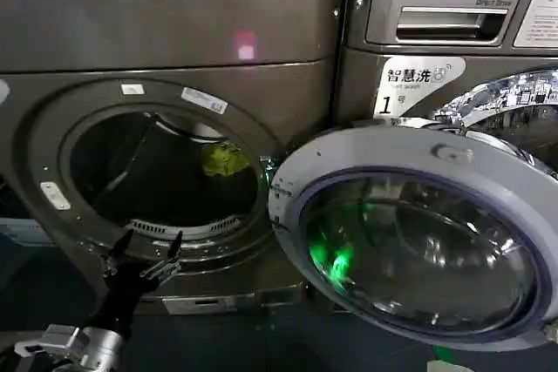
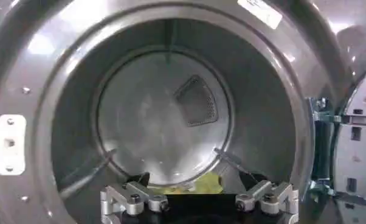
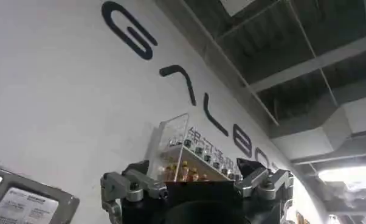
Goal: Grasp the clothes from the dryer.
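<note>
Clothes (image 1: 225, 159) inside the dryer (image 1: 166, 41); left hand (image 1: 146, 253) before its opening; door (image 1: 418, 233) rightward

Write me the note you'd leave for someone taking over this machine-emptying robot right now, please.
Left claw: open, empty, poised just outside the lower rim of the big bronze-grey dryer.
Right claw: open, empty, parked away from the work, facing a white wall with black lettering.
Small yellow-green fabric bundle: lying inside the drum, towards its right side.
Grey-rimmed round glass door: swung fully open to the right.
Done: door open, left arm lined up.
Left: reach in, grasp the bundle, pull it out.
</note>
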Robot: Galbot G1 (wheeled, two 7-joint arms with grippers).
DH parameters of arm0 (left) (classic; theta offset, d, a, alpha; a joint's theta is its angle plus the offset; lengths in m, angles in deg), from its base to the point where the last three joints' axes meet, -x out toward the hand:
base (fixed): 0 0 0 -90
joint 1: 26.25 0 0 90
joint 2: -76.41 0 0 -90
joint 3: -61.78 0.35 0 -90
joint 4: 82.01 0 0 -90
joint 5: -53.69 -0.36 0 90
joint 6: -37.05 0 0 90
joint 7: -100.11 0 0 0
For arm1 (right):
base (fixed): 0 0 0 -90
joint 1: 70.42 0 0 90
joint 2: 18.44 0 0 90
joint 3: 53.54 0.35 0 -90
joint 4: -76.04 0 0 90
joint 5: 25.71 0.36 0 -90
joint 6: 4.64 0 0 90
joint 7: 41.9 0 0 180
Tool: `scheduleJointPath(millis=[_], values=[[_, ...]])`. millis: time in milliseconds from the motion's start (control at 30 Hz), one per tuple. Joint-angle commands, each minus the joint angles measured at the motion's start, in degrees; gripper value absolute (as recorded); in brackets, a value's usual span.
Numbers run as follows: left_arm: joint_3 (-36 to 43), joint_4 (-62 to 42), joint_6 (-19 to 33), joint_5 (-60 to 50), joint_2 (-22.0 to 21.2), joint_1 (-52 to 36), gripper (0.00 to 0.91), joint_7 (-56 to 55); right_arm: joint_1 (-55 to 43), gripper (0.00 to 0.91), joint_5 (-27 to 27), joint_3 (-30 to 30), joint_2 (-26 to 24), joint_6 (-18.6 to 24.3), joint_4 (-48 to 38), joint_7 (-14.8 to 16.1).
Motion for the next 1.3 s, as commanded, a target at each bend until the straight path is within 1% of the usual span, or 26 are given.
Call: scheduleJointPath(millis=[33,433,1133,1300], values=[[0.18,-0.09,0.0,-0.1,-0.1,-0.04,0.907,0.01,-0.01,0.907,-0.08,0.16,-0.05,0.02,-0.22,-0.03],[0.35,-0.3,-0.01,-0.25,-0.12,-0.17,0.907,0.02,0.26,0.907,-2.97,3.05,-1.11,0.17,-4.84,0.07],[0.45,-0.56,0.01,-0.13,0.1,-0.33,0.907,0.02,1.36,0.907,-3.6,5.7,-0.99,0.4,-6.98,0.24],[0.4,-0.73,0.03,-0.03,0.27,-0.37,0.907,0.02,1.26,0.907,-3.73,5.55,-0.73,0.42,-6.83,0.29]])
